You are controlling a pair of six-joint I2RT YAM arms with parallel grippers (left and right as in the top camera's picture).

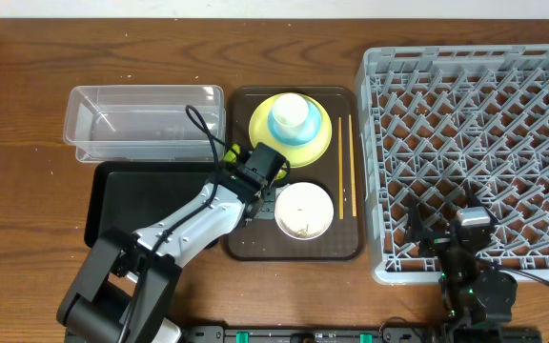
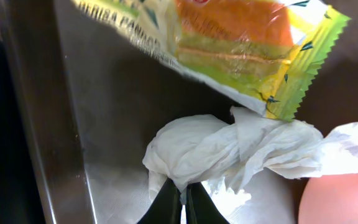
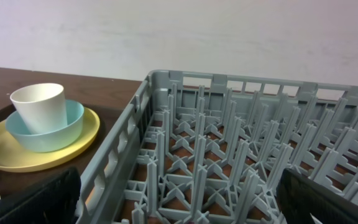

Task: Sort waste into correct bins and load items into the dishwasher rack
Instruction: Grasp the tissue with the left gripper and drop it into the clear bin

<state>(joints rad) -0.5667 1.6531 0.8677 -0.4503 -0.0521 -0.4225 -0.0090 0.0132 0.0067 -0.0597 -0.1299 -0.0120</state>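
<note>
My left gripper (image 2: 182, 198) is shut, its two black fingertips pinching the lower edge of the crumpled white tissue (image 2: 229, 149) on the brown tray's floor. Just beyond the tissue lies the yellow-green and orange snack wrapper (image 2: 235, 43). From overhead that gripper (image 1: 260, 193) sits between the white bowl (image 1: 303, 211) and the tray's left rim. The white cup (image 1: 292, 111) stands in the light blue bowl (image 1: 290, 131) on the yellow-green plate (image 1: 315, 143). Two chopsticks (image 1: 347, 167) lie to its right. My right gripper (image 3: 179, 208) hangs open over the grey dishwasher rack (image 3: 229, 155), holding nothing.
The clear tub (image 1: 146, 119) stands at the back left, with the shallow black tray (image 1: 136, 195) in front of it. The brown serving tray (image 1: 255, 243) lies between them and the rack (image 1: 475, 133). My left arm reaches across the black tray's right side.
</note>
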